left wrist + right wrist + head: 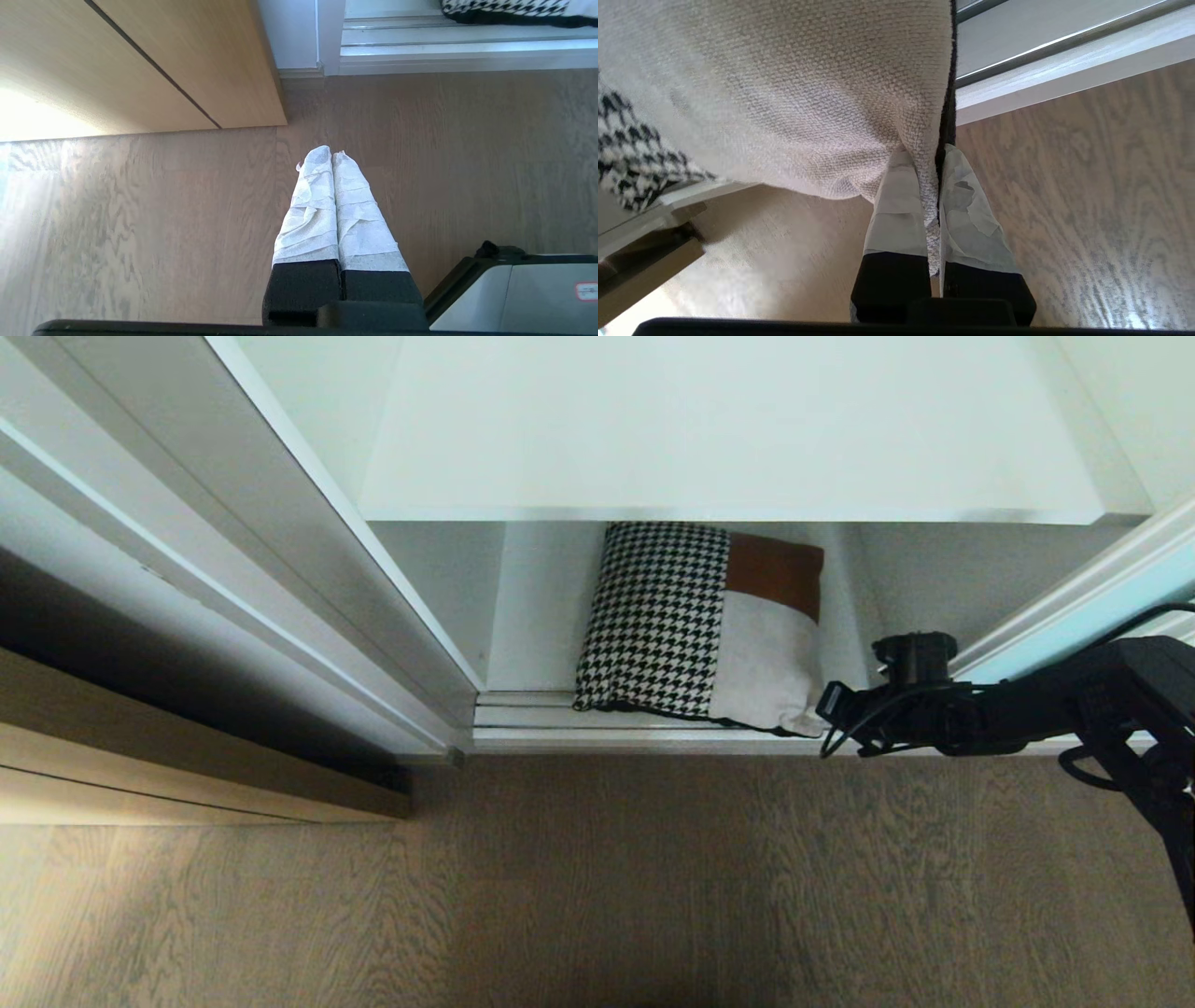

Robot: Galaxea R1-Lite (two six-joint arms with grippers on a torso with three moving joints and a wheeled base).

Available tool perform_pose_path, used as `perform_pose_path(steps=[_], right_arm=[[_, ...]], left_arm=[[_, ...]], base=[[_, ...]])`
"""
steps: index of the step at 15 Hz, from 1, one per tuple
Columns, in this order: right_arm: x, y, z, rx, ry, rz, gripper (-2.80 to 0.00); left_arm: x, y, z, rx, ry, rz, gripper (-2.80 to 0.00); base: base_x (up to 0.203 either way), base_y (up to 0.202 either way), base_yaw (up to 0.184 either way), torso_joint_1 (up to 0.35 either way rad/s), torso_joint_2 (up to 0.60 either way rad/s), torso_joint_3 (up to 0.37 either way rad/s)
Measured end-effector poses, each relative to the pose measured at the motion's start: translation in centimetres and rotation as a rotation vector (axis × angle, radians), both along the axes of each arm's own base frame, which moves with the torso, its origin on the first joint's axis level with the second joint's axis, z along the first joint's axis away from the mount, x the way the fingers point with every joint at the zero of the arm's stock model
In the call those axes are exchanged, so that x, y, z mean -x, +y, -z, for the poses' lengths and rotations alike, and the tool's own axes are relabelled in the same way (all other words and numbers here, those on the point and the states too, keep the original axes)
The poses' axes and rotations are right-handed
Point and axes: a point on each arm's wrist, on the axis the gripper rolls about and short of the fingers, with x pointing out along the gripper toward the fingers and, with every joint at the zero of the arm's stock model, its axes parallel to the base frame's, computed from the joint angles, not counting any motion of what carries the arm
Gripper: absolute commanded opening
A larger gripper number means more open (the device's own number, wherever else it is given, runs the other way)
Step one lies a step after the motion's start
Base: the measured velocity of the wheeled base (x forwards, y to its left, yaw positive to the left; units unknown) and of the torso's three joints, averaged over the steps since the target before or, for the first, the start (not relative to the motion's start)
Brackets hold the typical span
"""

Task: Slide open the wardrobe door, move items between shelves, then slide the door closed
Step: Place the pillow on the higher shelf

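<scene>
Fingers point(317, 196) of the left gripper point(332, 156) were pressed together, empty, above the floor point(140, 224) near the wood cabinet point(163, 56). Cushion point(700, 625) stood on the bottom shelf point(532, 616), its front edge at the door track point(523, 714). Right gripper point(936, 156) pinched the cushion's cream corner beside the door point(1074, 616).

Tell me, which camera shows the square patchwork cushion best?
The head view: the square houndstooth, rust-brown and cream cushion shows whole on the white lower shelf. The right wrist view shows only part of it, its cream corner pinched by the right gripper; the left wrist view, a sliver.
</scene>
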Motion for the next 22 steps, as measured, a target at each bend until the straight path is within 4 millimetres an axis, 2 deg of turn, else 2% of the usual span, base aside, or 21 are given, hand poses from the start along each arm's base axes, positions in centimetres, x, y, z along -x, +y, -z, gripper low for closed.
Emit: perform_pose_path(steps=[2,4,6,7,9,13,18,22], right_arm=[[0.0,0.0,0.1,0.007,0.003,0.013,-2.8],[0.1,0.0,0.1,0.008,0.004,0.014,-2.8],[0.2,0.0,0.2,0.008,0.009,0.014,-2.8],[0.3,0.1,0.3,0.008,0.014,0.012,-2.8],[0.5,0.6,0.7,0.009,0.03,0.005,-2.8],[0.9,1.4,0.8,0.023,0.039,0.01,-2.8],[1.2,1.4,1.0,0.022,0.049,0.005,-2.8],[0.8,1.5,0.7,0.022,0.03,0.0,-2.8]], left_arm=[[0.4,0.0,-1.1,-0.002,-0.02,0.012,-2.8],[1.2,-0.1,-4.2,-0.004,-0.083,0.04,-2.8],[2.4,-0.3,-8.9,-0.005,-0.117,0.111,-2.8],[2.8,-0.4,-10.5,-0.003,-0.085,0.161,-2.8],[2.4,-0.6,-12.1,0.017,0.077,0.241,-2.8],[-1.2,-0.5,-15.3,0.031,0.172,0.226,-2.8],[-6.6,-0.8,-15.3,0.154,0.481,0.356,-2.8],[-12.7,-1.3,-14.8,0.207,0.614,0.463,-2.8]], base=[[0.0,0.0,0.0,0.0,0.0,0.0],[0.0,0.0,0.0,0.0,0.0,0.0],[0.0,0.0,0.0,0.0,0.0,0.0],[0.0,0.0,0.0,0.0,0.0,0.0],[0.0,0.0,0.0,0.0,0.0,0.0],[0.0,0.0,0.0,0.0,0.0,0.0],[0.0,0.0,0.0,0.0,0.0,0.0],[0.0,0.0,0.0,0.0,0.0,0.0]])
